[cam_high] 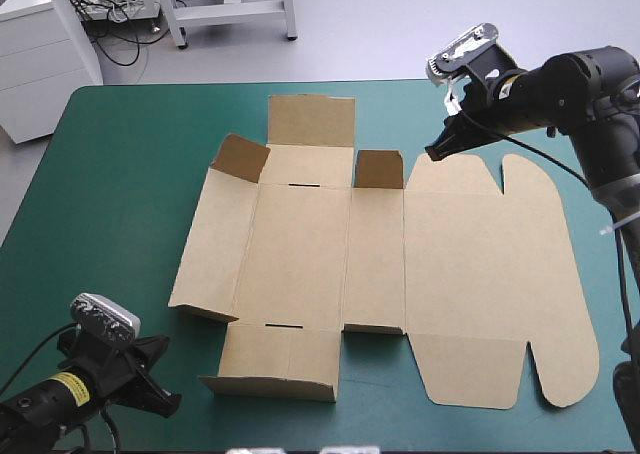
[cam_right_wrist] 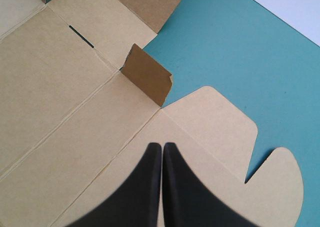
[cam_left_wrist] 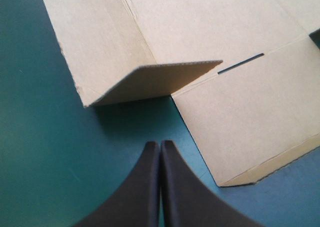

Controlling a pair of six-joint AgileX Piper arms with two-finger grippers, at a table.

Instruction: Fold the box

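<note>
The brown box (cam_high: pixel 330 264) lies as a cut sheet in the middle of the teal-green table, mostly flat, with a few small flaps partly raised. Its lid with rounded tabs (cam_high: pixel 490 284) lies flat at the right. My left gripper (cam_high: pixel 160 379) is shut and empty near the table's front left corner, just off the sheet's near left corner flap (cam_left_wrist: pixel 160 82). My right gripper (cam_high: pixel 437 151) is shut and empty, hovering over the lid's far edge beside a raised small flap (cam_right_wrist: pixel 147 79). In the wrist views the left gripper (cam_left_wrist: pixel 160 146) and the right gripper (cam_right_wrist: pixel 162 147) each form one pointed arch.
Bare teal-green cover (cam_high: pixel 110 194) surrounds the sheet on the left and along the far edge (cam_high: pixel 400 94). The far wall flap (cam_high: pixel 312 122) stands tilted up at the back.
</note>
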